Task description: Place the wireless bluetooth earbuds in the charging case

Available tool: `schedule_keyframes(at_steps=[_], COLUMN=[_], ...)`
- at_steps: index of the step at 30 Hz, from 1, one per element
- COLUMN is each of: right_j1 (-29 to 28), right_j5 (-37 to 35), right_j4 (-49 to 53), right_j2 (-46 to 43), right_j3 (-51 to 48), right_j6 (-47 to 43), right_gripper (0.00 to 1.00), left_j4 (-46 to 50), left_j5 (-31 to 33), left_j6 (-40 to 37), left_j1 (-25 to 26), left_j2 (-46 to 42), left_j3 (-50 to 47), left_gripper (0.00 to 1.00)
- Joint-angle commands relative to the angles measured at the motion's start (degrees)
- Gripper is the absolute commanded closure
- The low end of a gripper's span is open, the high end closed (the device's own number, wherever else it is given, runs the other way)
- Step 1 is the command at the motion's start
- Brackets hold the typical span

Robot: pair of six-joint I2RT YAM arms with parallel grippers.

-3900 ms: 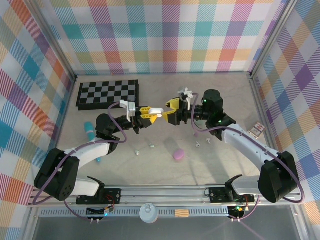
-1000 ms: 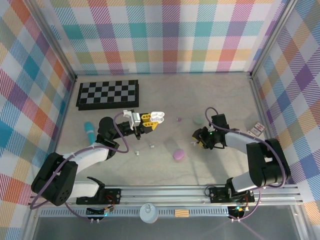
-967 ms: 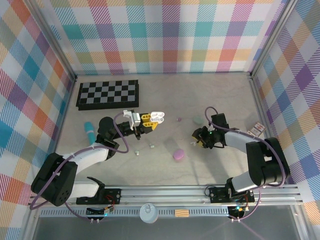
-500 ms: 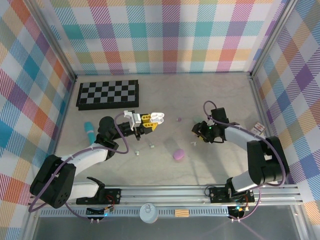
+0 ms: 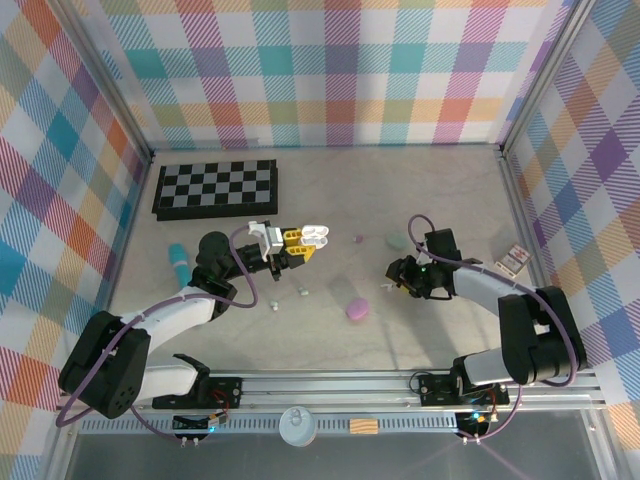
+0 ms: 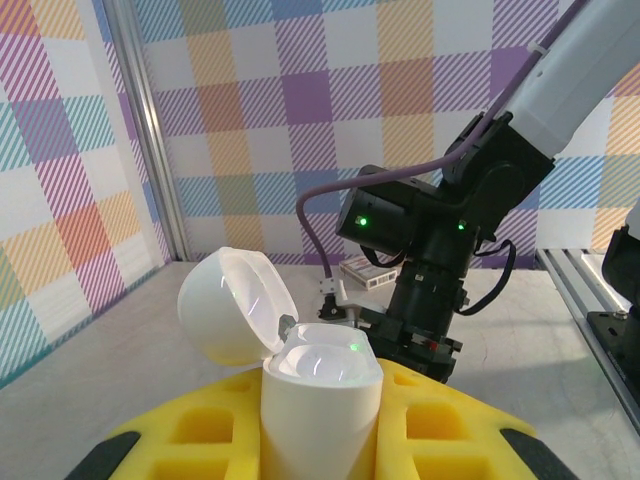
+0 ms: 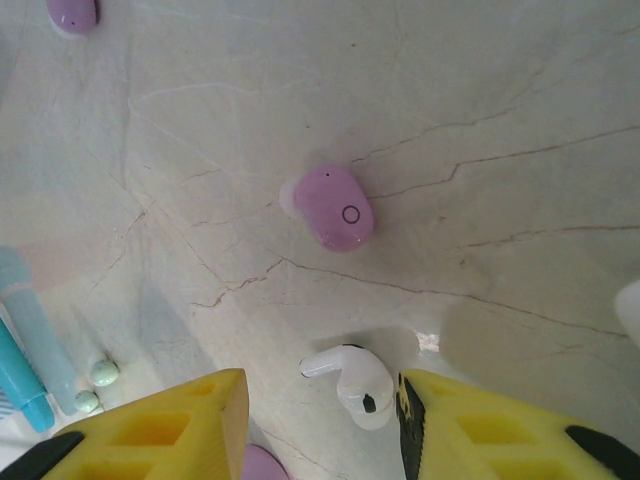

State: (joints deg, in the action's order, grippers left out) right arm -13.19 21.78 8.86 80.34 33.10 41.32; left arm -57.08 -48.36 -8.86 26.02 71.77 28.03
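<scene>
My left gripper hovers above the table's middle, shut on the white charging case. In the left wrist view the case stands upright between the yellow fingers with its lid flipped open. My right gripper is down at the table, right of centre. Its jaws are open around a white stemmed earbud that lies on the table against the right finger. A purple earbud lies just beyond it.
A purple case lies near my right gripper, and a mint case lies behind it. Two small pale buds and a teal cylinder are on the left. A chessboard is at the back left, a card box at the right wall.
My right gripper drew back toward the far side half a second ago and has come back down over the white earbud. The left gripper with the case has stayed put.
</scene>
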Motion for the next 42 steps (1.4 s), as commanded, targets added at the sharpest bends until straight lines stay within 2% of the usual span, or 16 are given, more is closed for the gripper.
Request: schedule_keyframes(at_steps=[1, 23, 42], right_j1=[-0.12, -0.34, -2.03], right_j5=[1.98, 6.80, 8.20], right_j4=[-1.21, -6.95, -1.30], right_j2=[1.43, 6.73, 2.55], right_j3=[0.14, -0.70, -1.18], right_j6=[-1.85, -1.98, -6.77], right_gripper=[0.56, 0.60, 0.58], left_j4=[-1.28, -0.32, -0.81], left_j5=[-0.65, -1.28, -1.69], left_j6=[-1.34, -1.69, -1.48], left_j1=[0.68, 0.70, 0.74], left_j2=[-0.86, -1.23, -0.45], left_j3=[1.25, 1.87, 2.29], left_gripper=[1.00, 1.00, 1.00])
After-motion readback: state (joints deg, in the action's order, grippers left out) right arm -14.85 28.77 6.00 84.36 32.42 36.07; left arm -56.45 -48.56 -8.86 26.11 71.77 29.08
